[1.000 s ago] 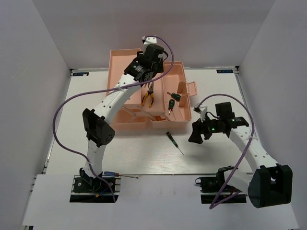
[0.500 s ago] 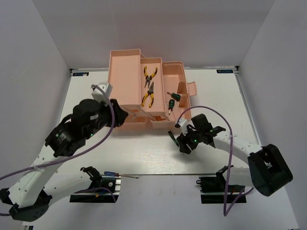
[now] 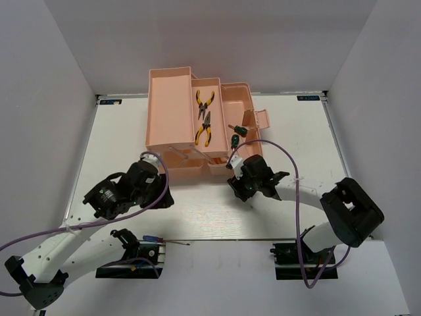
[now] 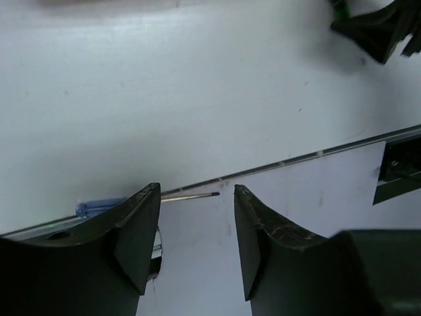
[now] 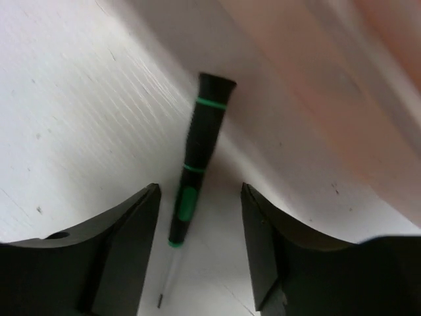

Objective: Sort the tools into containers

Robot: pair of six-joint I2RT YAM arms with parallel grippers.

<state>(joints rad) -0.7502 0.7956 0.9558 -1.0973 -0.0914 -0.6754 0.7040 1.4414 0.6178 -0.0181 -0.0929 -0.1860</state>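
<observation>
The pink toolbox (image 3: 170,112) stands open at the back. Two yellow-black pliers (image 3: 204,115) lie in its middle tray and two green-handled screwdrivers (image 3: 235,135) in the right compartment. My right gripper (image 3: 238,189) is open, low over the table at the toolbox's front; in the right wrist view (image 5: 199,191) the slim black-green screwdriver (image 5: 197,171) lies between its fingers, nearer the left one. My left gripper (image 3: 161,197) is open and empty above the front left of the table. The blue-red screwdriver (image 3: 164,241) lies at the near edge; its blue handle (image 4: 99,207) shows by my left finger.
The toolbox wall (image 5: 342,85) rises just beyond the slim screwdriver. A metal rail (image 4: 316,155) runs along the table's near edge, with the arm bases (image 3: 128,253) below it. The right gripper's tip (image 4: 378,29) shows at the top right of the left wrist view.
My left arm has swung back from over the toolbox, down to the front left of the table. My right gripper has moved left and down, onto the slim screwdriver's spot.
</observation>
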